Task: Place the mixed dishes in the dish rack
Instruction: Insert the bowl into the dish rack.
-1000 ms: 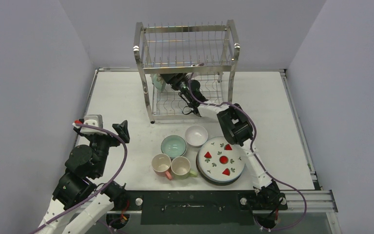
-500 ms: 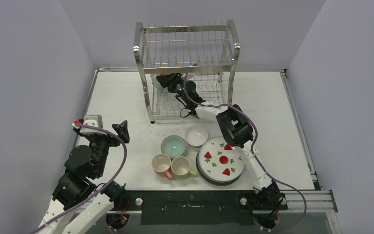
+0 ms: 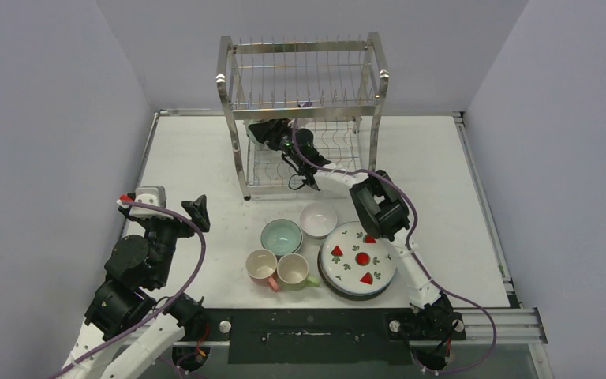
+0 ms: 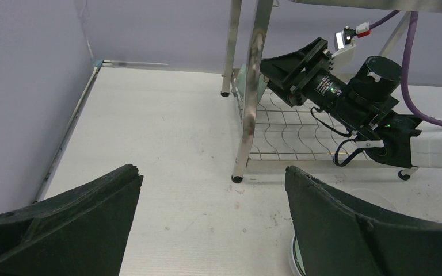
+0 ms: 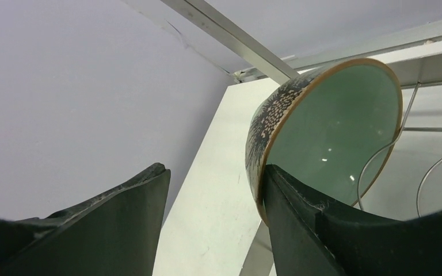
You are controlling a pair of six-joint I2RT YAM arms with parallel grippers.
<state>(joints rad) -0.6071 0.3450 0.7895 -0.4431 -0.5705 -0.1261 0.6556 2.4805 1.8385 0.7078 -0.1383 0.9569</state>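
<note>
The steel dish rack [image 3: 300,55] stands at the back of the table. My right gripper [image 3: 260,133] reaches into its lower tier at the left end. In the right wrist view the gripper [image 5: 216,172] is open. A green bowl with a patterned outside [image 5: 334,132] stands on edge on the rack wires, its rim against my right finger [image 5: 322,230]; the other finger is well clear of it. On the table lie a mint bowl [image 3: 281,235], a white bowl [image 3: 318,219], a pink mug [image 3: 262,267], a green mug [image 3: 293,269] and a strawberry plate [image 3: 357,257] on top of a darker plate. My left gripper [image 3: 175,207] is open and empty.
The left wrist view shows the rack's front left leg [image 4: 252,86], the right arm's black gripper [image 4: 299,63] inside the lower tier, and bare white table beneath the left gripper [image 4: 211,172]. Purple walls close in the table on three sides.
The right gripper has pushed a little further left under the rack's upper tier with the green bowl. The left arm has not moved.
</note>
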